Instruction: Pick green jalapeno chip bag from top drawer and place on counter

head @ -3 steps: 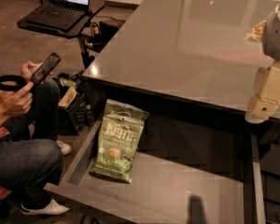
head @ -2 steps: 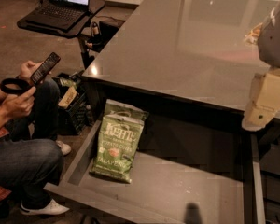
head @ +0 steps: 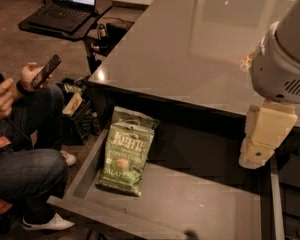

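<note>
The green jalapeno chip bag [head: 126, 155] lies flat in the left part of the open top drawer [head: 200, 209], with its "Kettle" lettering facing up. The drawer is pulled out below the front edge of the dark glossy counter [head: 190, 49]. My gripper [head: 257, 151], a cream block under the white arm housing [head: 282, 64], hangs at the right, over the drawer's right side. It is well to the right of the bag and does not touch it.
A seated person [head: 25, 149] holding a phone [head: 45, 70] is close to the drawer's left side. A black stand with a laptop [head: 70, 4] is at the far left. Bags and boxes [head: 75, 104] sit in a black crate between them.
My arm has moved to the left, from over the counter's right edge to over the drawer's right side. The bag has not moved.
</note>
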You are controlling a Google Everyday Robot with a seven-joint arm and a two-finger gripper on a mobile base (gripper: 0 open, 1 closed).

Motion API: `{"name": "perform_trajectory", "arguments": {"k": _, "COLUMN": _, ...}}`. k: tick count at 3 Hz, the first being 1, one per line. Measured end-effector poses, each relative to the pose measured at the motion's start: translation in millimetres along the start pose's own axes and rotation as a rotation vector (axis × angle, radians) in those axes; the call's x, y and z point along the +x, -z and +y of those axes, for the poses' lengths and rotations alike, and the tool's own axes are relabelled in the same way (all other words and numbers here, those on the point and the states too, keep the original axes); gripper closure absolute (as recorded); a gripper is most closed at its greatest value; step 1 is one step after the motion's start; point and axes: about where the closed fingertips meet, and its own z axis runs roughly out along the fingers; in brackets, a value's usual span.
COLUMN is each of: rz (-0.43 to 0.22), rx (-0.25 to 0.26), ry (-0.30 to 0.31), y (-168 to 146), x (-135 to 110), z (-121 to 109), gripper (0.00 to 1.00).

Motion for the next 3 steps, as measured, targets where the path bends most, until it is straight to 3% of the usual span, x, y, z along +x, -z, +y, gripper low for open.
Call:
{"name": "perform_trajectory", "arguments": {"k": 1, "rz": 0.000, "rx": 0.000, "ry": 0.000, "y": 0.0, "x": 0.0, "z": 0.0, "gripper": 0.00}}
{"name": "perform_trajectory", "arguments": {"k": 2, "rz": -0.031, "rx": -0.037, "ry": 0.051, "y": -28.5, "x": -27.7, "z": 45.9, "gripper": 0.00}}
{"name": "perform_trajectory", "arguments": {"k": 3, "rz": -0.031, "rx": -0.037, "ry": 0.051, "y": -28.4, "x": -27.6, "z": 45.9, "gripper": 0.00}}
